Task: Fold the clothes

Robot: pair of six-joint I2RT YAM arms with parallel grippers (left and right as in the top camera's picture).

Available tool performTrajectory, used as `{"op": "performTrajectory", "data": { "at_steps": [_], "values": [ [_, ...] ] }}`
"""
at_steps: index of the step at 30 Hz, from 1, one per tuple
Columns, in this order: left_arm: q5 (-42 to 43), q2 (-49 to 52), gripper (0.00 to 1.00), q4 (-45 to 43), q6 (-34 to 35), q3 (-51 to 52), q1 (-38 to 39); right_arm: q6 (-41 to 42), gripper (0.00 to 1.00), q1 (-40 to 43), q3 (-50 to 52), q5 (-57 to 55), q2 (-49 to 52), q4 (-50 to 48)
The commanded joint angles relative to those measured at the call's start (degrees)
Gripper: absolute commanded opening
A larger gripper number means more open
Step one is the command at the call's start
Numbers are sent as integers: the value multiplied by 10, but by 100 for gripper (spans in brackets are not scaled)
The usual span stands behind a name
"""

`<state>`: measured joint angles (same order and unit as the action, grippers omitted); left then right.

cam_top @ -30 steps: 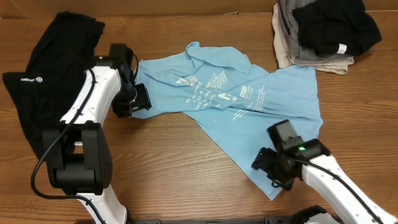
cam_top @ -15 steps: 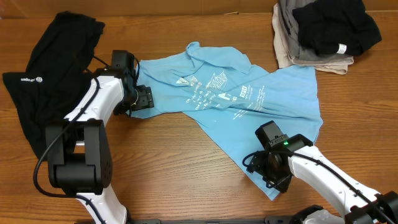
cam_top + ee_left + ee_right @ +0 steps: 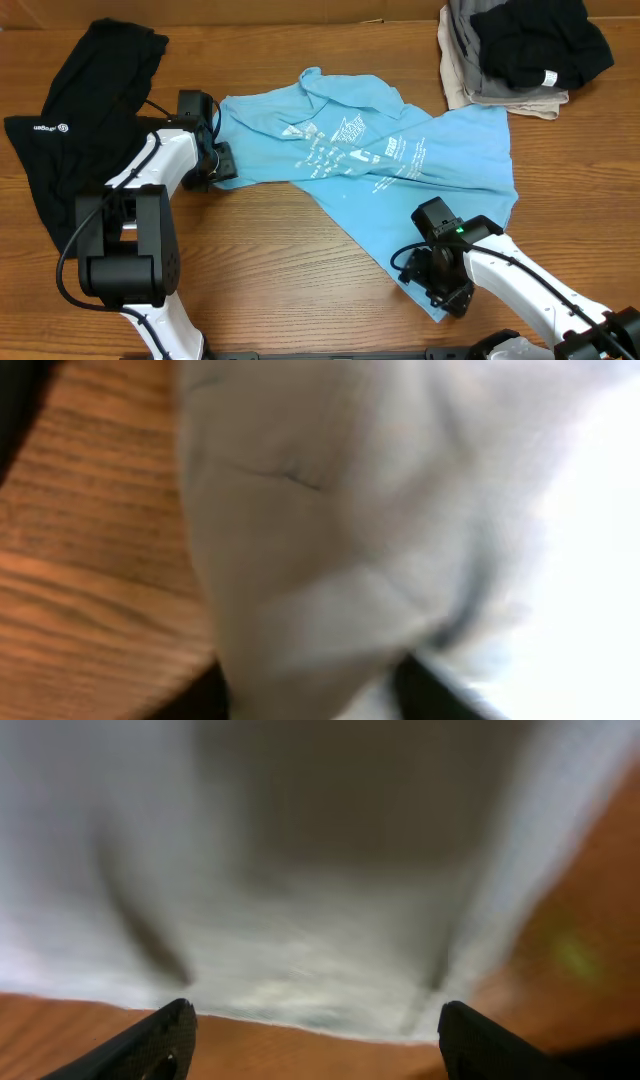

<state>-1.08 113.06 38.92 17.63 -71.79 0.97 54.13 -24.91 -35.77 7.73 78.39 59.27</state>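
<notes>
Across the middle of the wooden table (image 3: pixel 280 260) a light blue T-shirt (image 3: pixel 440 170) lies spread and rumpled. It runs from its collar end at upper left down to a corner near the front right, and its white print (image 3: pixel 350 150) faces up. The print is several slanted lines of lettering and small logos, too small for me to read.

Off to the left lies a black garment (image 3: pixel 80 90) with a small white logo (image 3: pixel 48 128) I cannot make out. At the far right corner sits a pile of beige, grey and black clothes (image 3: pixel 520 50) showing a white tag (image 3: pixel 548 77).

The left gripper (image 3: pixel 220 160) is at the shirt's left edge. Its own camera sees blurred pale cloth and some of the wooden table, so I cannot tell how its fingers stand. The right gripper (image 3: pixel 412 270) is at the shirt's lower corner, with its two dark fingertips (image 3: pixel 165 1040) spread wide apart just over the hem and wood beneath them.
</notes>
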Motion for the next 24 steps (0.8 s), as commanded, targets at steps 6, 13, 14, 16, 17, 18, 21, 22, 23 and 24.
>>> {"op": "performTrajectory", "data": {
  "at_steps": [6,13,14,16,17,18,21,22,23,24],
  "values": [
    [56,57,4,-10,18,21,7,62,84,-3,8,-2,1,16],
    [56,57,4,-12,21,21,5,75,75,-3,39,38,1,-24],
    [56,57,4,-11,21,21,5,75,75,-4,42,42,1,-23],
    [56,57,4,-10,22,21,5,77,67,-7,50,47,1,-22],
    [56,57,4,-10,22,21,5,78,61,-10,54,50,1,-25],
    [56,57,4,-10,22,21,5,77,53,-13,53,49,1,-26],
    [56,57,4,-11,21,21,5,79,26,-16,53,48,1,-37],
    [56,57,4,-11,21,21,5,79,18,-16,54,48,1,-43],
    [56,57,4,-10,21,20,5,78,9,-16,54,48,1,-50],
    [56,57,4,-10,21,17,5,78,4,-16,53,48,1,-56]
  ]
}}
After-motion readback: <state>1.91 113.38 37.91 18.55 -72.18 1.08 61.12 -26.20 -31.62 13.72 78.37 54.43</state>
